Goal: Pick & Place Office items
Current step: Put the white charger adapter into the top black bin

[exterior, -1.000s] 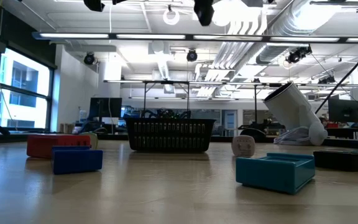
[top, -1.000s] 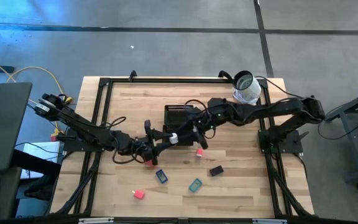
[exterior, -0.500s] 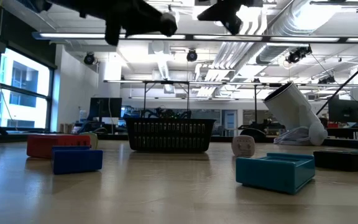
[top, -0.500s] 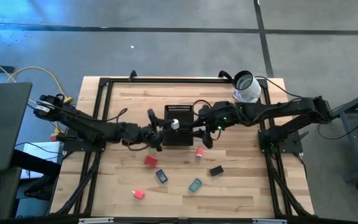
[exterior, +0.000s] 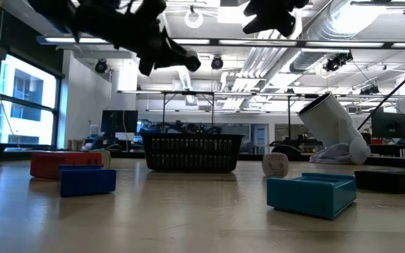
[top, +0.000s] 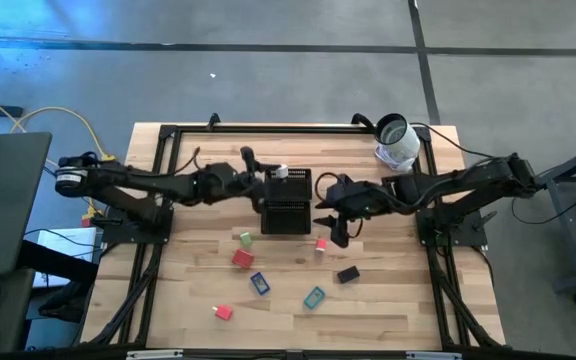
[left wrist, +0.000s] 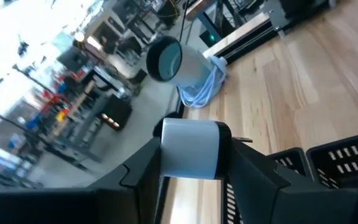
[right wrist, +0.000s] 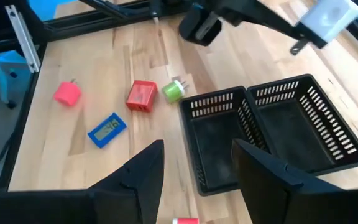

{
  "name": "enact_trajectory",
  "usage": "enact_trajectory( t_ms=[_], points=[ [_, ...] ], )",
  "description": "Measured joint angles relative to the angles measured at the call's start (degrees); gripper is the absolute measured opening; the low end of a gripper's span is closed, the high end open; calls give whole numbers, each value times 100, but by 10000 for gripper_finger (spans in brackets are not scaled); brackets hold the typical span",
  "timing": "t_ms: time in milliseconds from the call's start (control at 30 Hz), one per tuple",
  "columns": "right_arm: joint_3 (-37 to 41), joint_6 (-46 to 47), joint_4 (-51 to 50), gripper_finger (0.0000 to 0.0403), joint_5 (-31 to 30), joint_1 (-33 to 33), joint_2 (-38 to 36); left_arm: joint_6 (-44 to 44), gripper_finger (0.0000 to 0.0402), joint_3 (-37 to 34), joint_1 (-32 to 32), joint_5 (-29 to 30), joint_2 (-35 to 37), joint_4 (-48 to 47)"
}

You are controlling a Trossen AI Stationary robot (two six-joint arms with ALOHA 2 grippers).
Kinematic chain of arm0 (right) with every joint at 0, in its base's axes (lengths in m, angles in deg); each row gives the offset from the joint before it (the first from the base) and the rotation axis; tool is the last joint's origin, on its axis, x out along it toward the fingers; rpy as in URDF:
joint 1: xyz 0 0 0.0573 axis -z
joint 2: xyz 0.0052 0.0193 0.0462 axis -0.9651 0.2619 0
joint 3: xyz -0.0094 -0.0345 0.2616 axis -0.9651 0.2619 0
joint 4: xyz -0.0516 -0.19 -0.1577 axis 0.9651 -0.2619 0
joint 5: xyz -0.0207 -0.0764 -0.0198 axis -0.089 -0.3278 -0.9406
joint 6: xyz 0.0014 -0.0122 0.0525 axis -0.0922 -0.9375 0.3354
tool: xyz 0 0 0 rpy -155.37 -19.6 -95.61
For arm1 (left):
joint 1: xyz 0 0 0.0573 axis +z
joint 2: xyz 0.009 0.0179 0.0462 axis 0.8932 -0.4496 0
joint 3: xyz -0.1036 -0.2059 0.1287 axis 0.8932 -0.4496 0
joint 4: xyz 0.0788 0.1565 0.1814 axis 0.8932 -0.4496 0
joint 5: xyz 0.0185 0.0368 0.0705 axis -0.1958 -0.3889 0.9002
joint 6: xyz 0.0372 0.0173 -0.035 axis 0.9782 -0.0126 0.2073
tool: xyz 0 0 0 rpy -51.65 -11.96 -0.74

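L gripper [top: 274, 173] closed on a small white block [left wrist: 189, 149], held above the far rim of the black mesh tray [top: 288, 212]; only the L wrist view shows the pinch clearly. R gripper [right wrist: 194, 163] empty, fingers apart, just R of the tray. R wrist view alone shows both tray compartments bare. On the table near the tray: green piece [top: 245, 238], red block [top: 241, 258], blue [top: 259, 283], teal [top: 314, 297], black [top: 347, 273]. Low view cuts off both arms' upper parts.
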Motion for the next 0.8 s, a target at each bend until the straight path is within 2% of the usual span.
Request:
enact_trajectory(
  t_ms=[267,433,633,800],
  points=[
    [0,0,0,175,-5,-34,0,-1146,151,2,987,-1259,0,-333],
    [0,0,0,175,-5,-34,0,-1655,151,2,1384,-1926,-10,-538],
    [0,-8,1,175,-33,-34,0,-1921,151,81,1569,-2244,-352,-598],
    [0,-17,0,175,-106,-34,0,-1965,151,359,1548,-2273,-811,-725]
  ],
)
